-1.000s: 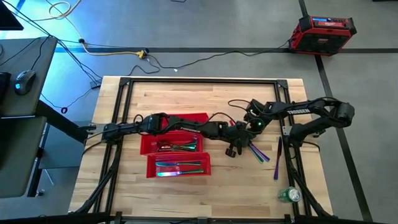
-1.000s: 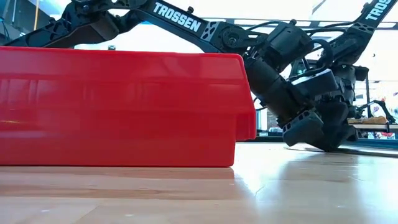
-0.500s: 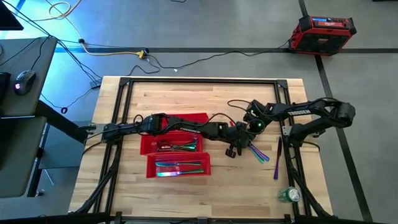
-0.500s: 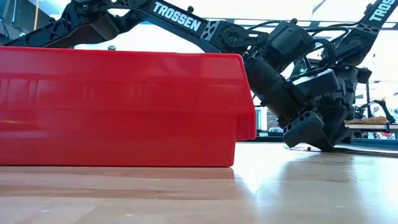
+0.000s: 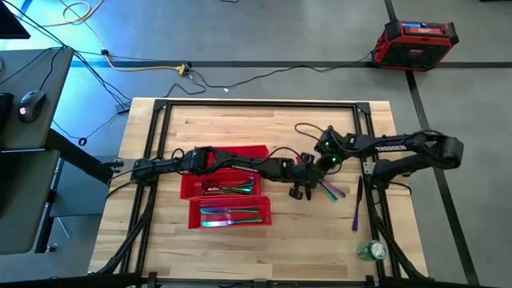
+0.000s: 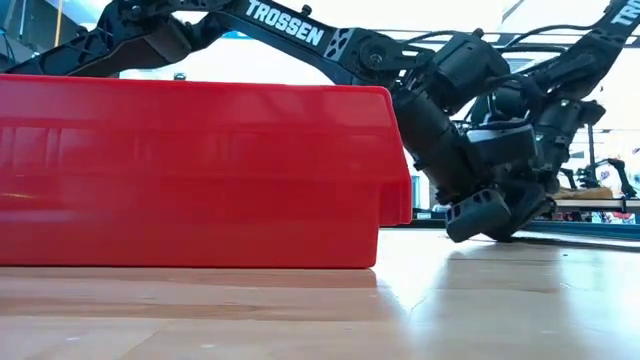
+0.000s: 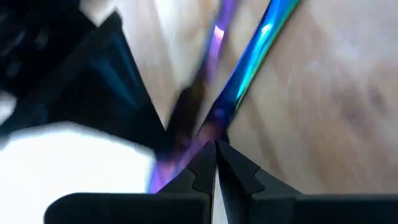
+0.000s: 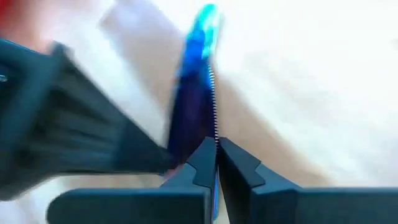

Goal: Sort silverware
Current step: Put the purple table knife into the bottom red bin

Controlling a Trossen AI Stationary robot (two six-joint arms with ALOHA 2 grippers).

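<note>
My two grippers meet right of the red tray (image 5: 226,200), over a few iridescent silverware pieces (image 5: 334,194) lying flat on the wooden table. My left gripper (image 5: 299,190) reaches across the tray and is shut on a blue-purple piece (image 7: 255,62). My right gripper (image 5: 322,178) comes from the right and is shut on a blue piece (image 8: 199,68). Whether both hold the same piece I cannot tell. More silverware (image 5: 228,214) lies in the tray's compartments. One purple piece (image 5: 356,206) lies apart by the right frame rail. My left gripper pinches the blue-purple piece between its two fingertips (image 7: 205,163), meeting it at a point along its length (image 7: 219,127). The fingers slant down from the table's left. The piece runs on past the tips, low over the wood; whether it is lifted I cannot tell. My right gripper has the blue piece pinched between its two fingers, and the piece sticks out past the tips (image 8: 210,134). The fingers lie along it and slant steeply down from the table's right. A finely toothed edge (image 8: 214,93) shows on the piece.
The red tray (image 6: 200,170) stands tall just left of both grippers. A green can (image 5: 372,250) stands at the near right corner. A black frame (image 5: 364,120) rims the table. Bare wood lies at the far side and near the front edge.
My right arm has stretched, its elbow going toward the table's right edge, and its gripper has tipped more steeply downward close beside my left gripper. The silverware under my grippers has shifted a little toward the far side.
</note>
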